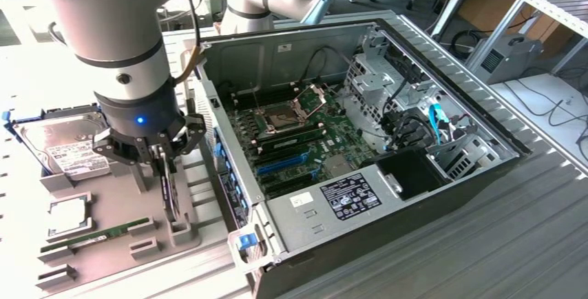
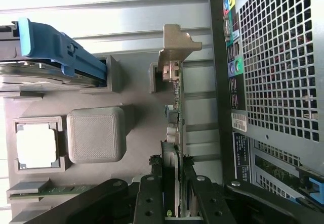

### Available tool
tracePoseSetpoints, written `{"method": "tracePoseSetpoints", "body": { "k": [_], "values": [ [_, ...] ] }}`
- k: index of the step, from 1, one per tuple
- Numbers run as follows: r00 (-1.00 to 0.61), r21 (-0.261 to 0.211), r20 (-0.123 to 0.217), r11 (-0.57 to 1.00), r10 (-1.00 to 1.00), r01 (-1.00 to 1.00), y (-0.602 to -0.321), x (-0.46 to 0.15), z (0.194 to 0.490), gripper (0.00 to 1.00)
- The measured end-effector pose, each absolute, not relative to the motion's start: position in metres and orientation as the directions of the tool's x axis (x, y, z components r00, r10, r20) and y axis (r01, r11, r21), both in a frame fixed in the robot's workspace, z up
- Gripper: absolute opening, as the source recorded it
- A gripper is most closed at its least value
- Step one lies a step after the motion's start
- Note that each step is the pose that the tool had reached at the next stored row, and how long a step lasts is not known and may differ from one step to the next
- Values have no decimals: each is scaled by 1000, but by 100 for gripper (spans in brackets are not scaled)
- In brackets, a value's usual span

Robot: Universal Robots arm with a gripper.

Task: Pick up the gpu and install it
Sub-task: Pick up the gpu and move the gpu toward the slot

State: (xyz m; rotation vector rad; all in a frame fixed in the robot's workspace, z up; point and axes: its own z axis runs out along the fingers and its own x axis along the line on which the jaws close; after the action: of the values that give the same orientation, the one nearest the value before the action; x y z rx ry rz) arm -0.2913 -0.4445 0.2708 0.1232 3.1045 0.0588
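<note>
Open PC case (image 1: pixel 266 58) fills the centre and right of the exterior view. Robot arm (image 1: pixel 110 30) at upper left, over the grey parts tray (image 1: pixel 120 209) at lower left. Hard drive (image 1: pixel 65 144) on the tray's left. gpu (image 1: pixel 168 192) stands on edge at the tray's right side, just beside the case. Gripper (image 1: pixel 165 168) narrowed, clamping both card faces. CPU (image 1: pixel 69 216) and RAM stick (image 1: pixel 96 235) lie lower left.

silver-grey arm (image 1: pixel 115 30), black tool (image 1: pixel 164 153), blue light.
</note>
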Motion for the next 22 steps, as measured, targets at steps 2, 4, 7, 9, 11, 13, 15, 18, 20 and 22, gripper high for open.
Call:
{"method": "tracePoseSetpoints", "body": {
  "k": [2, 4, 7, 9, 11, 13, 15, 18, 20, 22],
  "values": [
    [-996, 39, -33, 996, 80, 79, -444, -291, 271, 27],
    [-996, 39, -33, 996, 80, 79, -444, -291, 272, 27],
    [-996, 39, -33, 996, 80, 79, -444, -291, 272, 27],
    [-996, 39, -33, 996, 80, 79, -444, -291, 273, 27],
    [-996, 39, -33, 996, 80, 79, -444, -291, 273, 27],
    [-996, 39, -33, 996, 80, 79, -444, -291, 273, 27],
    [-996, 39, -33, 996, 80, 78, -444, -291, 274, 27],
    [-996, 39, -33, 996, 80, 78, -444, -291, 276, 27],
    [-996, 39, -33, 996, 80, 79, -444, -291, 277, 27],
    [-996, 39, -33, 996, 80, 79, -444, -291, 277, 27]
  ]
}}
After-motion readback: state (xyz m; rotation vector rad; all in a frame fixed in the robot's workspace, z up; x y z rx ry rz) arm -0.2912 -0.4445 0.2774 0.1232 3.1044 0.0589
